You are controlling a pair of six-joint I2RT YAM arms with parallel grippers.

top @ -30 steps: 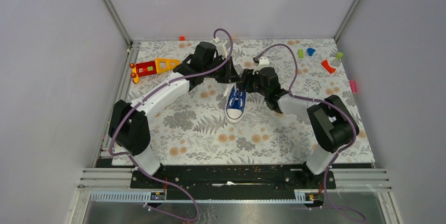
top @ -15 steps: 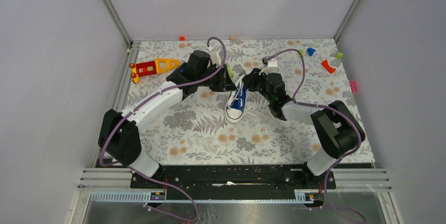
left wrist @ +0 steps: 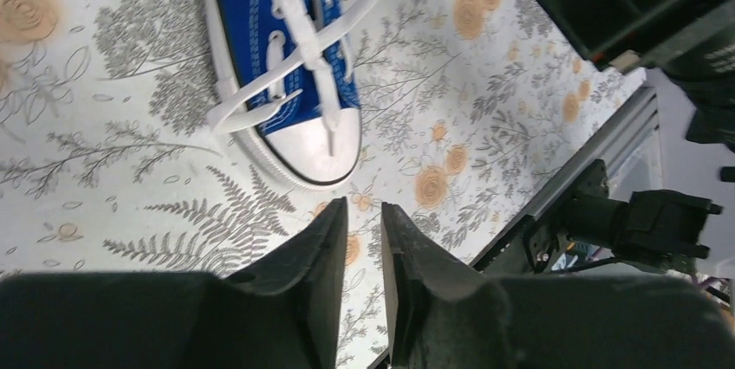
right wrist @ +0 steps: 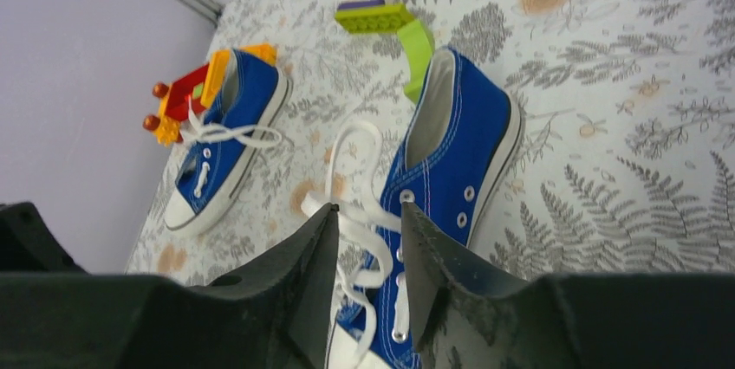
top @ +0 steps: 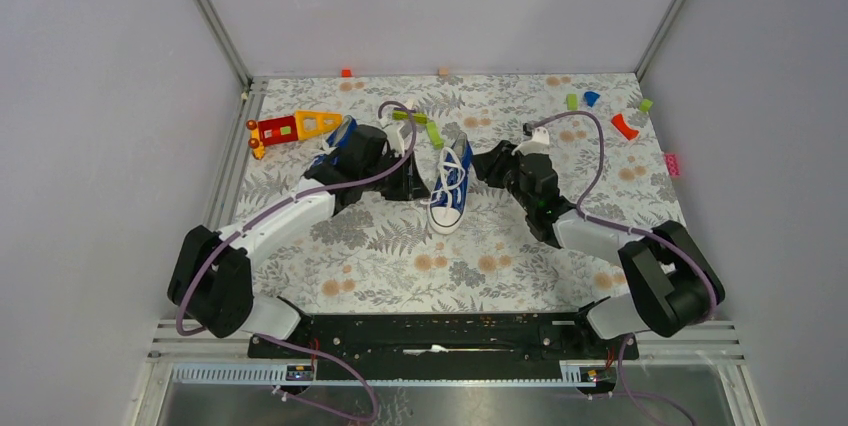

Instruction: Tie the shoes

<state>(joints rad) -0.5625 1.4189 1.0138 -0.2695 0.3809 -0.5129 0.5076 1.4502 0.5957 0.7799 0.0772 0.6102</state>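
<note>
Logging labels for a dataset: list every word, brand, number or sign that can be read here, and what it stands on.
No text can be read in any view.
Middle shoe: no brand or print shows.
Other shoe: none shows.
Toy: no lettering shows.
Black arm part: faint pale marks, too blurred to read.

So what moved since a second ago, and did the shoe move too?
Both arms pulled back from the middle shoe. The left hand slid left and nearer, and the right hand slid right. That uncovered the other shoe. The middle shoe and the toy stayed put.
</note>
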